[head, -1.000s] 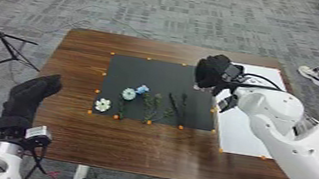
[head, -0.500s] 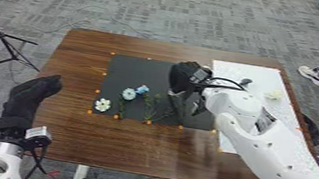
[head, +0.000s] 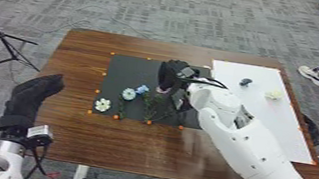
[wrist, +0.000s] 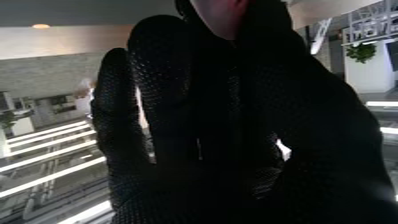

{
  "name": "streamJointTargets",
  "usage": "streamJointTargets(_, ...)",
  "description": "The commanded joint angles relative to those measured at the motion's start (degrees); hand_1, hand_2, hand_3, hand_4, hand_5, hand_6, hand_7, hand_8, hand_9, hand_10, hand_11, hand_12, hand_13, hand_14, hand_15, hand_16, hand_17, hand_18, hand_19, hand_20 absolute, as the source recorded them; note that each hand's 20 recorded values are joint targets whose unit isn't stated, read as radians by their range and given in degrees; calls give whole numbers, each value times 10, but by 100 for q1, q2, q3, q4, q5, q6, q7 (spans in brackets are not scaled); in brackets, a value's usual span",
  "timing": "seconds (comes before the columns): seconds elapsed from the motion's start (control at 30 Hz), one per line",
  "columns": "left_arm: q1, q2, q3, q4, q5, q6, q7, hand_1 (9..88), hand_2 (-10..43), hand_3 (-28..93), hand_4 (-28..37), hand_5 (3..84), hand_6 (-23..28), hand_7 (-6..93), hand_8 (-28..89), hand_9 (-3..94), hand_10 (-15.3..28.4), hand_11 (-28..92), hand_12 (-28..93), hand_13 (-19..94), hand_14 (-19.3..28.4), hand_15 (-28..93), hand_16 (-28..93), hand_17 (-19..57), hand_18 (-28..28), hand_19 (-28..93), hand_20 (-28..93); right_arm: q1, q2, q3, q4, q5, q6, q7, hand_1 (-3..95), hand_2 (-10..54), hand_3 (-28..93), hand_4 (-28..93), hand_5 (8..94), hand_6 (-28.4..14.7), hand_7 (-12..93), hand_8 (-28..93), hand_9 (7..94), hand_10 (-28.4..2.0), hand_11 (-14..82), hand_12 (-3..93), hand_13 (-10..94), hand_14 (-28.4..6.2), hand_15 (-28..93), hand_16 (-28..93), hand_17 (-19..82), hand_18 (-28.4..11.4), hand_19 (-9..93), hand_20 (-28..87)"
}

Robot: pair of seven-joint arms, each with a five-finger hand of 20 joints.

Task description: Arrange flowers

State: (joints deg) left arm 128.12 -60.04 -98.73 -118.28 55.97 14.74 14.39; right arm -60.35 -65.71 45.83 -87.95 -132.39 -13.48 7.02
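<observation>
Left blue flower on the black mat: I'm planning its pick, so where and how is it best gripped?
Probably by the stem, near the bloom, pinched from above: it lies down, its thin stem running toward the robot's side.

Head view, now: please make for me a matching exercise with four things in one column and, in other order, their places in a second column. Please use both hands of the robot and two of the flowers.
Things
1. Left hand
2. Right hand
3. Cream flower
4. White flower

Places
A. On the white sheet
B. At the near left corner of the dark mat
C. At the left edge of the table
D. Over the right part of the dark mat

Right pairs: 1-C, 2-D, 3-A, 4-B
</observation>
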Motion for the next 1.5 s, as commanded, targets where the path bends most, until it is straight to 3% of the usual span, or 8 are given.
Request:
streamJointTargets(0.03, -11, 17, 10, 12, 21, -103, -78, 263, 16, 709, -212, 493, -4, 190, -78, 462, 125, 197, 135, 361, 168, 186, 13, 6, 121, 52, 150, -101, -34, 73, 106, -53, 24, 93, 571, -95, 647, -250, 787, 63, 258, -1, 895, -70, 47, 332, 720, -82, 544, 395, 286, -208, 648, 494)
streamJointTargets(0.4, -2, 31, -1, 15, 30, -151, -91, 262, 11, 713, -209, 492, -3, 189, -78, 461, 124, 197, 135, 361, 167, 185, 13, 6, 121, 51, 150, -62, 94, 91, 22, 110, 2, 189, 530, -95, 637, -219, 725, 37, 245, -1, 811, -86, 97, 272, 686, -97, 573, 351, 271, -215, 650, 488)
streamJointTargets(0.53, -19, 35, 12, 21, 44, -162, -81, 263, 9, 712, -206, 490, -3, 189, -78, 460, 123, 196, 136, 360, 167, 185, 14, 5, 121, 51, 150, -7, 135, 116, -24, 195, 24, 198, 471, -95, 686, -223, 667, 17, 222, -20, 732, -106, 170, 183, 658, -105, 592, 342, 260, -217, 651, 484)
streamJointTargets(0.63, -30, 30, 20, 19, 56, -168, -83, 267, 3, 709, -203, 489, -3, 189, -78, 459, 124, 196, 136, 358, 167, 183, 13, 5, 121, 51, 150, 36, 161, 131, -37, 211, 29, 177, 424, -95, 729, -221, 632, 4, 208, -116, 692, -116, 169, 171, 632, -111, 599, 337, 252, -220, 650, 481)
streamJointTargets(0.9, 21, 6, 2, 0, 48, -155, -50, 269, -4, 707, -194, 487, -3, 190, -78, 457, 125, 194, 136, 357, 168, 182, 15, 4, 121, 50, 150, 105, 336, 222, -279, 409, -104, 219, 377, -95, 731, -222, 583, -25, 186, -115, 641, -125, 150, 165, 612, -121, 604, 330, 239, -224, 645, 480)
streamJointTargets(1.1, 22, 13, 5, -8, 55, -159, -54, 271, -5, 703, -192, 486, -4, 189, -78, 456, 124, 194, 136, 357, 167, 181, 15, 3, 121, 50, 151, 175, 747, 552, -575, 273, 166, 88, 366, -95, 727, -220, 577, -27, 178, -109, 634, -129, 146, 164, 601, -124, 601, 326, 233, -225, 638, 477)
streamJointTargets(1.3, 36, -5, 12, -17, 50, -143, -61, 271, -6, 703, -191, 486, -4, 190, -78, 456, 124, 194, 136, 355, 168, 179, 16, 3, 121, 49, 150, 96, 1357, 951, -488, -691, 522, -107, 356, -95, 727, -215, 560, -14, 186, -106, 612, -123, 140, 164, 582, -128, 561, 304, 227, -226, 631, 474)
streamJointTargets(1.5, 90, -7, -18, -42, 53, -120, -32, 272, -6, 702, -190, 488, -5, 191, -79, 455, 124, 193, 137, 355, 168, 178, 17, 3, 121, 49, 150, -149, 1757, 1417, -227, -952, 234, -177, 318, -95, 726, -219, 538, -10, 200, -105, 588, -125, 136, 168, 565, -132, 540, 297, 223, -228, 631, 477)
